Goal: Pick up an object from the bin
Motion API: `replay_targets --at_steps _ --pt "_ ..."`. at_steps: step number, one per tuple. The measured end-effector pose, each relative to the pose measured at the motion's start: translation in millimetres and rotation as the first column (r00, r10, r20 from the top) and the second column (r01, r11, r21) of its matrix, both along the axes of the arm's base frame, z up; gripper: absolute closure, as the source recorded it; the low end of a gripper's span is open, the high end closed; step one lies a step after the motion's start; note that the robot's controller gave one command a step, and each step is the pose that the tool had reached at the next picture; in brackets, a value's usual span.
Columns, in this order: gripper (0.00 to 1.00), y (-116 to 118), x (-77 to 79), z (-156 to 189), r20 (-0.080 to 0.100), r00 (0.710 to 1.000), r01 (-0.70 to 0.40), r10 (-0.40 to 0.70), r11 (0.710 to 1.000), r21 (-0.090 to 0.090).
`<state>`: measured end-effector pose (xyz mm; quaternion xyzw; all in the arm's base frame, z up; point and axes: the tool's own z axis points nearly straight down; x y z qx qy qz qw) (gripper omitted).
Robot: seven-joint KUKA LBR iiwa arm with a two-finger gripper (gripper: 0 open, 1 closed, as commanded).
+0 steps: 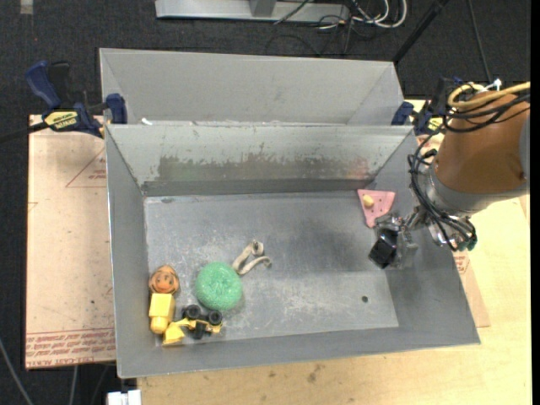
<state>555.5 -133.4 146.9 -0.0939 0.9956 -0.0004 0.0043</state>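
Fingers (385,250) hung low at the right side of the bin (253,163), close to its sloping right wall; whether they were spread or pressed together could not be told. Just behind them, a pink triangle (374,205) lay at the foot of the back-right corner. Bare floor stretched leftward from them across the middle. Well apart, by the front-left corner, sat a green ball (219,284), a pale hook (251,257) beside it, a yellow figure (161,300) with an orange head, and a black-and-yellow toy (196,323).
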Motion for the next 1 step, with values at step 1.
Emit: replay_targets --at_steps 1 --pt "1.0 -8.3 17.8 -14.3 -0.005 1.0 0.026 -0.026 1.0 0.0"
